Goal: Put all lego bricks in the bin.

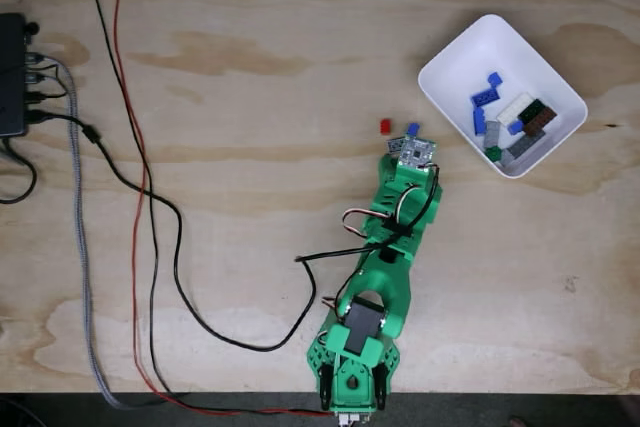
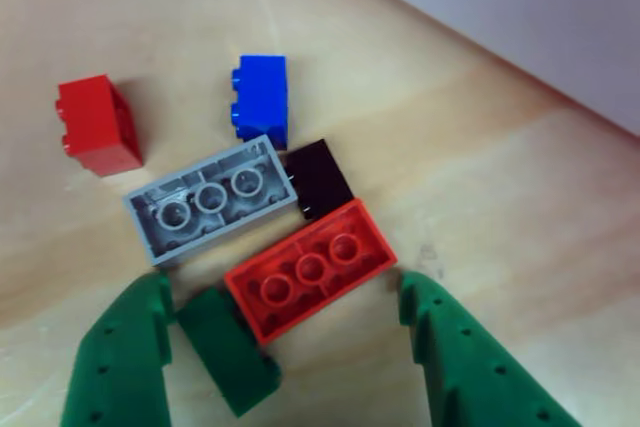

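- Lego bricks: a red one lies upside down (hollow tubes up) right btwn the fingers in the other view, w/ a dark green brick touching its lower left end, just beside the left finger.
- Fingers are partly open, gripping nothing yet; red + green bricks both sit in the gap.
- Just past those: a grey brick, also flipped, a small black piece touching it, then a blue brick and a small red brick a bit further out, all on the worktop.
- Handling, imo: hard, light, slick plastic, won't squash but can squirt out or twist if pinched off-centre. Best bet is the red one's long flat sides, mid-length. Green neighbour could get caught in the same pinch.
- Arm pose: in the fixed view the green arm reaches fwd from the near edge, wrist angled down over the pile.
- Bin sits near, up and right of the arm tip in the fixed view, already w/ a bunch of bricks inside.
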You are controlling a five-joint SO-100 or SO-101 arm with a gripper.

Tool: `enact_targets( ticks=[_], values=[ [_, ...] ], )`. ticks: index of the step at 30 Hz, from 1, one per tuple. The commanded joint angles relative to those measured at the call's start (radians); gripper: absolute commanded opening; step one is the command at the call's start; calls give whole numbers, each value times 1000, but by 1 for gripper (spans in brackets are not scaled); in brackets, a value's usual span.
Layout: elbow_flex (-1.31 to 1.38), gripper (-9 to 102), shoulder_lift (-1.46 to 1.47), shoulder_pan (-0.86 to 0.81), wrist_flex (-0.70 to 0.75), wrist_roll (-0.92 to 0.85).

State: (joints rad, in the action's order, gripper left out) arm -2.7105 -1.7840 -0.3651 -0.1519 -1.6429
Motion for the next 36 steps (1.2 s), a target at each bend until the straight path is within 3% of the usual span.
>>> enact_targets(
  ticks=[1,10,18,23,27,30,34,36],
  values=[
    [-6,24,-43,-32,-63,-41],
    [-14,10,-43,-44,-69,-57],
    [-23,17,-64,-57,-110,-28],
    [8,1,-57,-84,-103,-23],
    [6,0,-123,-94,-61,23],
    [21,0,-291,-92,35,115],
    [163,0,-583,-75,293,218],
    [359,0,-607,-84,469,259]
  ],
)
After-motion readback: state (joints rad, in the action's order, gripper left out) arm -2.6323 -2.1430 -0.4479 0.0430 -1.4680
